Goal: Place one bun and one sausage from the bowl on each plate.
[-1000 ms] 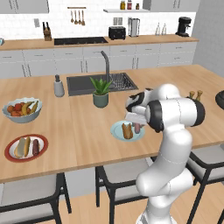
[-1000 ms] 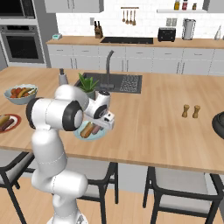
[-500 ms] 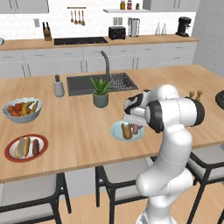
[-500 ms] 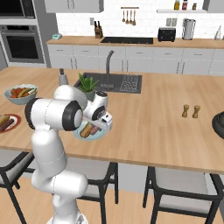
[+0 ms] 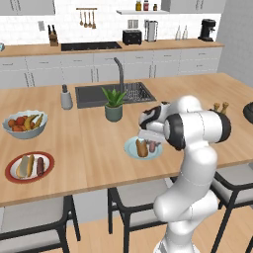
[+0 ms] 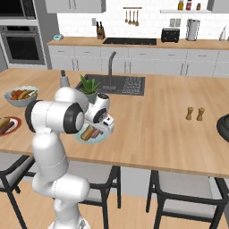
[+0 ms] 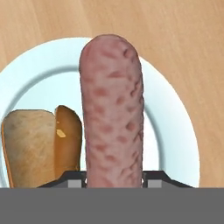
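Observation:
My gripper (image 7: pixel 112 178) is shut on a reddish-brown sausage (image 7: pixel 111 109), which sits between the two fingertips directly over the pale blue plate (image 7: pixel 173 109). A tan bun (image 7: pixel 39 146) lies on that plate beside the sausage. From the base, the gripper (image 5: pixel 148 139) hangs low over the blue plate (image 5: pixel 129 148), where the bun (image 5: pixel 141 147) and sausage (image 5: pixel 152 146) lie side by side. The red-rimmed plate (image 5: pixel 11 174) at the left holds another bun (image 5: pixel 23 166) and sausage (image 5: pixel 40 166). The dark bowl (image 6: pixel 223 128) is at the counter's far right edge.
A pale bowl of fruit (image 5: pixel 24 123) stands behind the red-rimmed plate. A potted plant (image 5: pixel 113 104) and a soap dispenser (image 5: pixel 65 98) stand by the sink (image 5: pixel 94 94). Two small shakers (image 6: pixel 195 113) stand left of the dark bowl. Stools line the near counter edge.

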